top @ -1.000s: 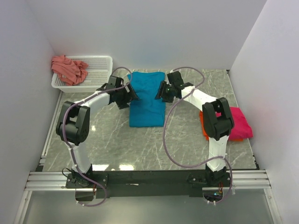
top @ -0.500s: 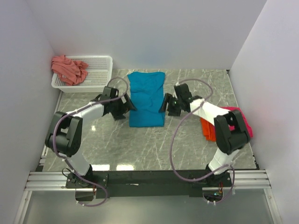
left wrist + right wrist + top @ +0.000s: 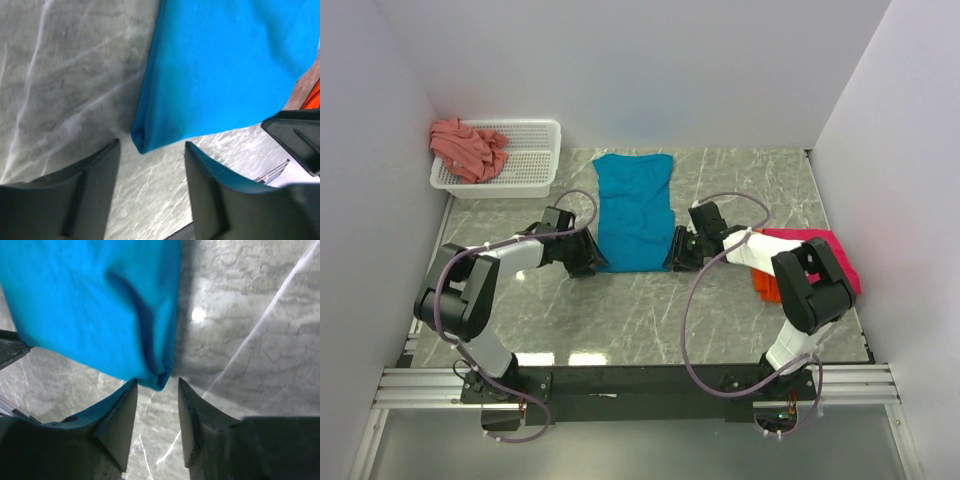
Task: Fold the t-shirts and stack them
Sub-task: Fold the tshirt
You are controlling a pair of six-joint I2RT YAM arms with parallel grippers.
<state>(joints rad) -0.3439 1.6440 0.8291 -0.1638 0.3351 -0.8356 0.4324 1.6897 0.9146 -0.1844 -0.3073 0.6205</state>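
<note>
Top view, cloth: the teal t-shirt (image 3: 633,212) is laid flat as a long strip at the middle of the table (image 3: 620,320), neck end toward 12 o'clock, hem toward 6 o'clock. Its place is unchanged from a second ago.
Top view, arms: both grippers have been brought down from the strip's long sides to its near end. The left gripper (image 3: 592,262) is now set at the 7 o'clock corner and the right gripper (image 3: 672,258) at the 5 o'clock corner.
Top view, other shirts: the salmon t-shirt (image 3: 468,148) is draped over the basket (image 3: 532,160) at 10 o'clock. The magenta t-shirt (image 3: 822,256) and orange t-shirt (image 3: 764,284) are piled at 3 to 4 o'clock.
Left wrist view: the left gripper (image 3: 151,147) is held with its jaws apart. The folded corner of the teal t-shirt (image 3: 225,65) is seen just ahead of the gap, at 12 o'clock, on the table (image 3: 60,75). No cloth is clamped.
Right wrist view: the right gripper (image 3: 156,385) is likewise spread. The corner of the teal t-shirt (image 3: 85,300) just reaches between the tips, and bare table (image 3: 240,305) lies at 2 o'clock. Nothing is pinched yet.
Meaning for the task: the lengthwise fold is judged done. The hem corners are lined up to be gripped, so a cross fold toward 12 o'clock is probably next, with stacking still to come.
</note>
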